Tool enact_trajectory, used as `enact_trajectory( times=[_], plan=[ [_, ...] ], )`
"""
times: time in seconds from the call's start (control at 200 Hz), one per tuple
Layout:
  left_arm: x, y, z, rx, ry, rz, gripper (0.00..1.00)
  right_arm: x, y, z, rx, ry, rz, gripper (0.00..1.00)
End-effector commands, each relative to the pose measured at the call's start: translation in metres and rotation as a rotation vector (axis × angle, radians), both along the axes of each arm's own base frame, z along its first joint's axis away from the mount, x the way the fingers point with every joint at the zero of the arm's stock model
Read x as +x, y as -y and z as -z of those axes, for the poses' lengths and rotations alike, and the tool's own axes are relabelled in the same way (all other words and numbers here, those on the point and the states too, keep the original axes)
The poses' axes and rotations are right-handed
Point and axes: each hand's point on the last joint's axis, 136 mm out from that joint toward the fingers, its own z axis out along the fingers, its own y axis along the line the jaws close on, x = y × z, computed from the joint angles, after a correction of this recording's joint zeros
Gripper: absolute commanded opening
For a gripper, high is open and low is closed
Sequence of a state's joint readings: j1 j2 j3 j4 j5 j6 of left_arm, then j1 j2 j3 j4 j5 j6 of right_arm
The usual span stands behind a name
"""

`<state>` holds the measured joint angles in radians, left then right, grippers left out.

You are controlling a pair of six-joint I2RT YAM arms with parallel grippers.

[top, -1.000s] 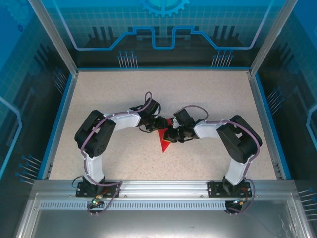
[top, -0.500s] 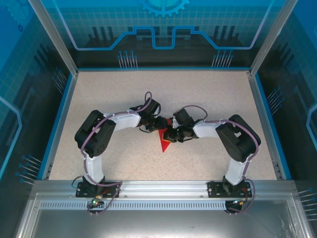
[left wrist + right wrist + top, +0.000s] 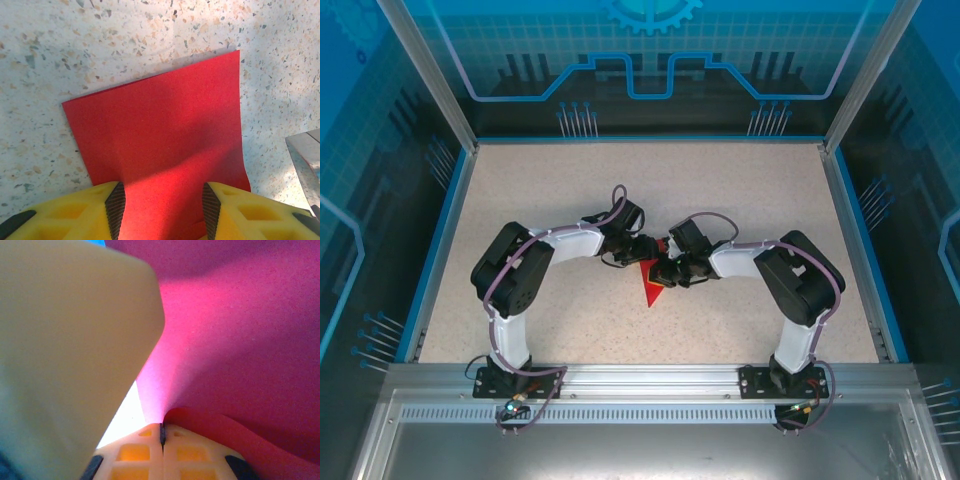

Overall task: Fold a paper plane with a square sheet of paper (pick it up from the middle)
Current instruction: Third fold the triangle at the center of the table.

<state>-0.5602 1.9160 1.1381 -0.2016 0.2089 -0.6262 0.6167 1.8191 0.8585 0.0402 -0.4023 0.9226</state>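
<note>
At right wrist, jaws pinching red paper (image 3: 240,340)

The left arm (image 3: 520,272) and right arm (image 3: 790,280) bend inward, wrists nearly meeting. The left tool (image 3: 162,200) has its fingers parted; the right tool (image 3: 161,432) is pinched tight on the red paper (image 3: 240,340).

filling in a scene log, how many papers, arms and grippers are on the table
red paper: 1
robot arms: 2, left arm and right arm
grippers: 2, left gripper and right gripper
total: 5
</note>
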Motion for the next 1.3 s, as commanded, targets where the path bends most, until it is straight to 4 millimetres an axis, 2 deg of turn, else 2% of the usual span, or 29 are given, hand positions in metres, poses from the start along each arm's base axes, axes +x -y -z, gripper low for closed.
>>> enact_trajectory(
  times=[0.0,0.495,0.595,0.71,0.9,1.12,1.295],
  plan=[
    [-0.006,-0.006,0.014,0.032,-0.038,0.002,0.48,0.003,-0.008,0.001,0.007,0.021,-0.019,0.02],
    [-0.007,-0.006,0.015,0.030,-0.041,0.001,0.48,0.001,-0.005,0.010,-0.011,0.003,-0.019,0.02],
    [-0.007,-0.007,0.012,0.031,-0.039,-0.002,0.48,-0.003,-0.001,0.016,-0.038,-0.013,-0.022,0.04],
    [-0.001,-0.008,-0.002,0.021,-0.012,-0.019,0.48,-0.007,0.003,0.020,-0.064,-0.020,-0.029,0.11],
    [0.014,-0.034,-0.022,-0.013,0.003,-0.127,0.49,-0.009,0.004,0.023,-0.073,-0.022,-0.036,0.23],
    [0.015,-0.067,-0.021,-0.014,-0.018,-0.212,0.49,-0.011,0.005,0.026,-0.079,-0.024,-0.042,0.32],
    [0.009,-0.072,-0.021,-0.027,-0.027,-0.221,0.50,-0.012,0.008,0.028,-0.087,-0.020,-0.042,0.33]
  ],
)
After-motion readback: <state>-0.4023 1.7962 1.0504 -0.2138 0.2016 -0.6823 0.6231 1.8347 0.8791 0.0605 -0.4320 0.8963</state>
